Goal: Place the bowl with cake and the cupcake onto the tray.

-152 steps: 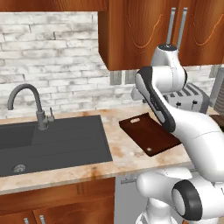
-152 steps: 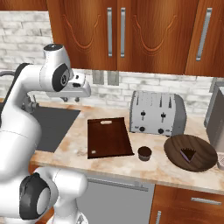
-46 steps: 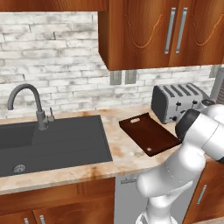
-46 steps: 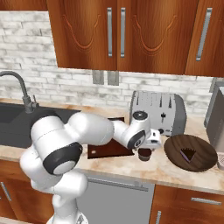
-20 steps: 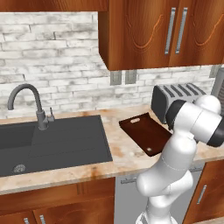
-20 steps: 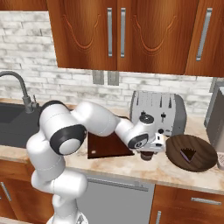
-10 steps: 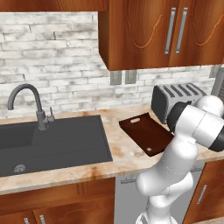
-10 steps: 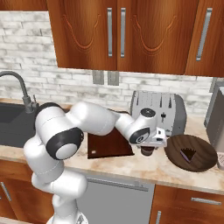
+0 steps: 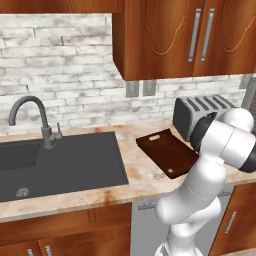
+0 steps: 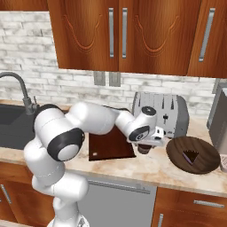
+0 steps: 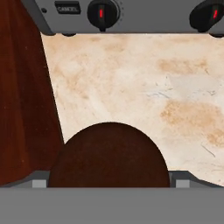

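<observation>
Marbled beige counter carries all task items but the cupcake. The gripper is low over the cupcake, jaws spread wide, one to each side of it, holding it. The cupcake is just beside the right edge of the tray, lifted slightly off the counter, not on the board. The toaster stands close behind, limiting room rearward. The bowl with cake rests to the right, apart from the cupcake, with a strip of open counter between them. The sink lies well left of the tray.
</observation>
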